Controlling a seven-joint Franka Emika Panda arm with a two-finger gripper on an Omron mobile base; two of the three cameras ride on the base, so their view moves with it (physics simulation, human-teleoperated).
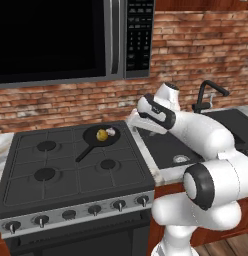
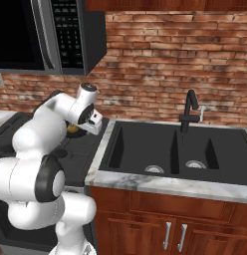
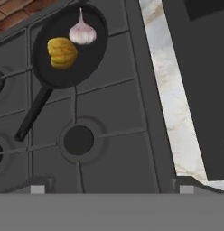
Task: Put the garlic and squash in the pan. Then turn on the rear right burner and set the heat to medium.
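Note:
The black pan (image 1: 91, 138) stands on the rear right burner, which it hides, with its handle (image 3: 32, 113) pointing toward the stove front. Inside it lie the yellow squash (image 1: 101, 135) and, touching its right side, the whitish garlic (image 1: 111, 132). In the hand view the squash (image 3: 62, 53) and garlic (image 3: 82, 32) rest in the pan (image 3: 89, 61) at the upper left. My gripper (image 1: 133, 121) hovers to the right of the pan, over the stove's right edge. It (image 3: 112, 187) is open with nothing between its fingertips (image 3: 40, 187).
The front right burner (image 3: 78, 140) lies below the hand. A row of knobs (image 1: 119, 204) lines the stove front. A marble counter strip (image 3: 172, 103) separates the stove from the black sink (image 2: 160, 149) and faucet (image 2: 190, 112). A microwave (image 1: 71, 37) hangs overhead.

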